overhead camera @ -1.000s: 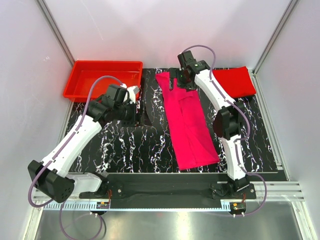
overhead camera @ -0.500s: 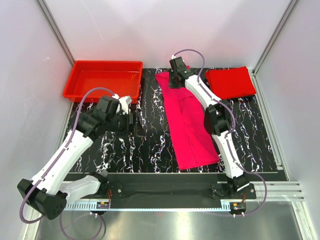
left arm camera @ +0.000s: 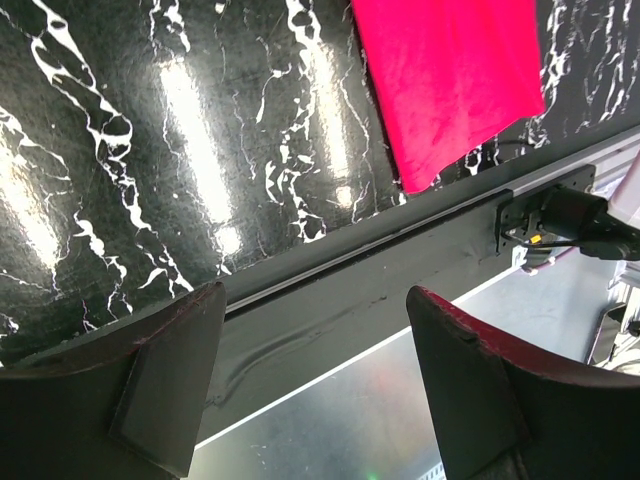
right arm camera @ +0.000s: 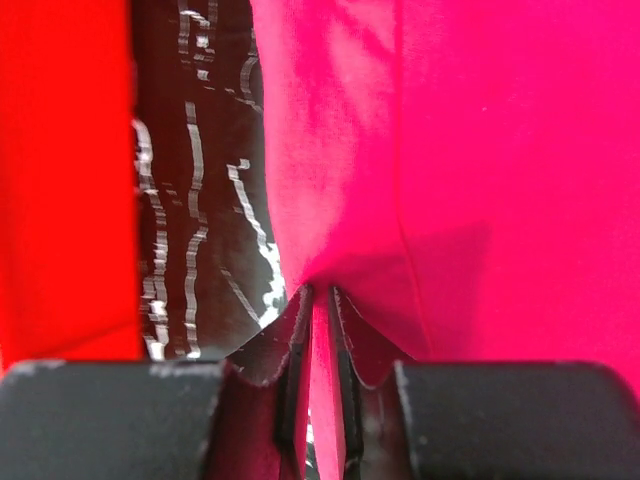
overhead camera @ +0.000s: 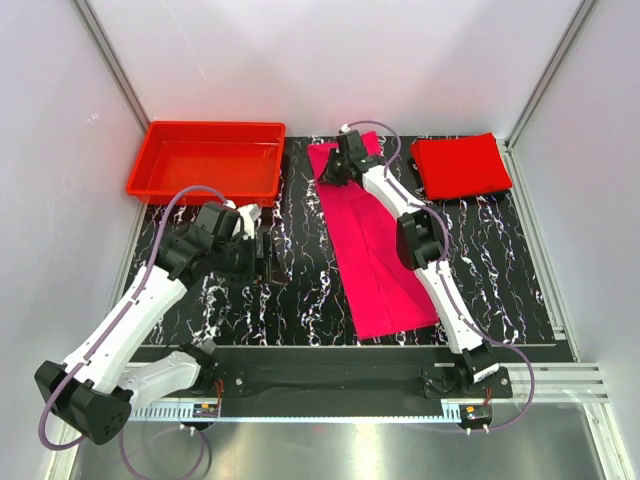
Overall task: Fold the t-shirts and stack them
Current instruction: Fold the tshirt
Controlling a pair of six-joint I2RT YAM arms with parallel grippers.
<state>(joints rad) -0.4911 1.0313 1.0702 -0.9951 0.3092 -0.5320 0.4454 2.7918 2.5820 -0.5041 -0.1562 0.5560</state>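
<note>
Magenta-pink t-shirt (overhead camera: 378,292) lies stretched long on the marbled surface (overhead camera: 300,300), a thin fold of its far end pinched between the right fingers (right arm camera: 268,392) (almost closed on it), the red t-shirt (overhead camera: 460,165) off to their right, while the left fingers (left arm camera: 170,385) gape wide, holding nothing.

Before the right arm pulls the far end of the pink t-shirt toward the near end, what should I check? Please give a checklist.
1. Right jaws shut on the pink t-shirt, at its left edge, near the far end: ok.
2. All cloth layers caught in that pinch: cannot tell.
3. The rest of the pink t-shirt lies flat as a long strip on the table: ok.
4. Left jaws open, holding nothing, over bare table left of the shirt: ok.
5. Red t-shirt folded, apart from the pink one: ok.
</note>
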